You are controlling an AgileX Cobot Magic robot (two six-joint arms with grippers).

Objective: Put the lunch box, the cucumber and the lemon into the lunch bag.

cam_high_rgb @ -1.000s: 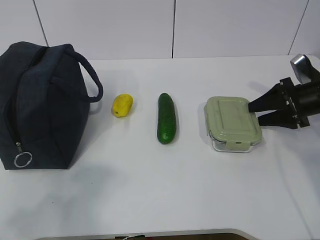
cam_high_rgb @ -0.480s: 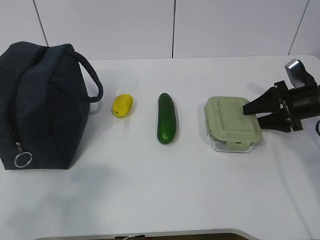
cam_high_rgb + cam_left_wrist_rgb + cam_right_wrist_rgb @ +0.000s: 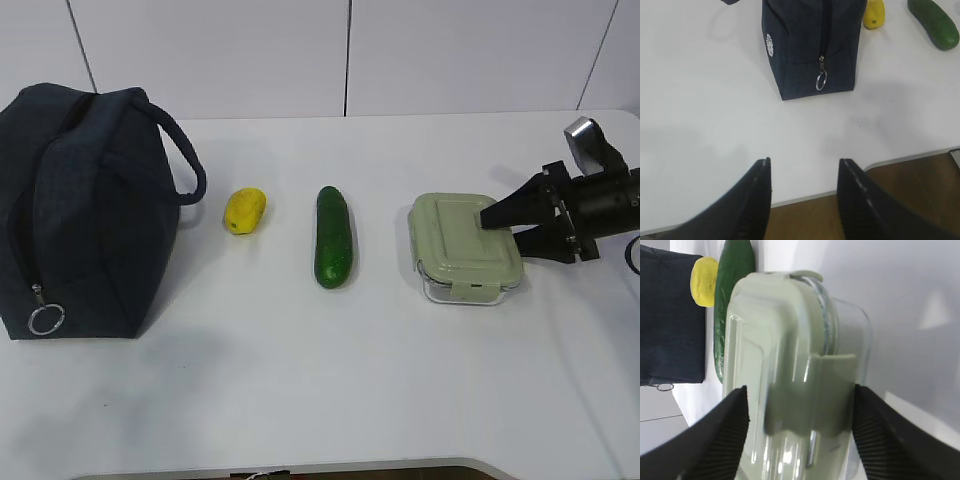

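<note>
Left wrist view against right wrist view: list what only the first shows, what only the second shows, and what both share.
Only the left wrist view: the left gripper, open above the table's near edge, the lunch bag's front end with its zipper ring pull, and a small white emblem on its side.

Only the right wrist view: the lunch box close up, its pale green lid and side clip between the right gripper's open fingers.

Both: the lemon, the cucumber, part of the bag and the white table.

Left to right — lunch bag (image 3: pixel 85 210), lemon (image 3: pixel 244 210), cucumber (image 3: pixel 334 237), lunch box (image 3: pixel 464 247).
</note>
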